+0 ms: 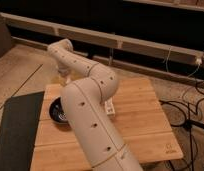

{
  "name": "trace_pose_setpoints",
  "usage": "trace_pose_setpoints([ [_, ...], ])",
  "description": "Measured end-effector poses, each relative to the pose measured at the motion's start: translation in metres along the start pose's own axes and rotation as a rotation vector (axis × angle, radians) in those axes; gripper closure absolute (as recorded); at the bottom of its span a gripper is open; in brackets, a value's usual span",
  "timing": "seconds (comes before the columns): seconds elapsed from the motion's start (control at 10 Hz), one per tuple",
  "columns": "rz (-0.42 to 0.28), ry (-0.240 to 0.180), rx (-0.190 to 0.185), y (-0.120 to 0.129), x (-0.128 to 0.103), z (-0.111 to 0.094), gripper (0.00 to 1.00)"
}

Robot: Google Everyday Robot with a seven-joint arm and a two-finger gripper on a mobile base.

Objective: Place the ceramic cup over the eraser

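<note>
My white arm reaches across the wooden table (140,125) to its far left corner. The gripper (63,76) hangs there, pointing down well above the tabletop. A small pale shape (60,81) sits right under it; I cannot tell whether it is the ceramic cup. The eraser is hidden. The thick forearm covers the middle of the table.
A wide black bowl (55,111) sits at the table's left side, partly behind the forearm. A white stick (110,107) pokes out to the right of the arm. A dark mat (15,130) lies on the floor to the left, and cables (191,111) lie to the right.
</note>
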Motion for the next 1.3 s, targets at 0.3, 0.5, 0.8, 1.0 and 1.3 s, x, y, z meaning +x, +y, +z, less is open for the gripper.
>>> trace_pose_setpoints([
  [0.3, -0.007, 0.002, 0.0, -0.0019, -0.0021, -0.0007, 1.0],
  [0.5, -0.01, 0.003, 0.002, -0.0035, -0.0034, -0.0018, 0.99],
  [0.8, -0.01, 0.009, -0.008, -0.0024, -0.0035, -0.0022, 0.69],
  [1.0, -0.004, 0.01, -0.02, -0.0002, -0.0031, -0.002, 0.51],
  [1.3, -0.001, 0.008, -0.039, 0.0037, -0.0034, -0.0039, 0.32],
])
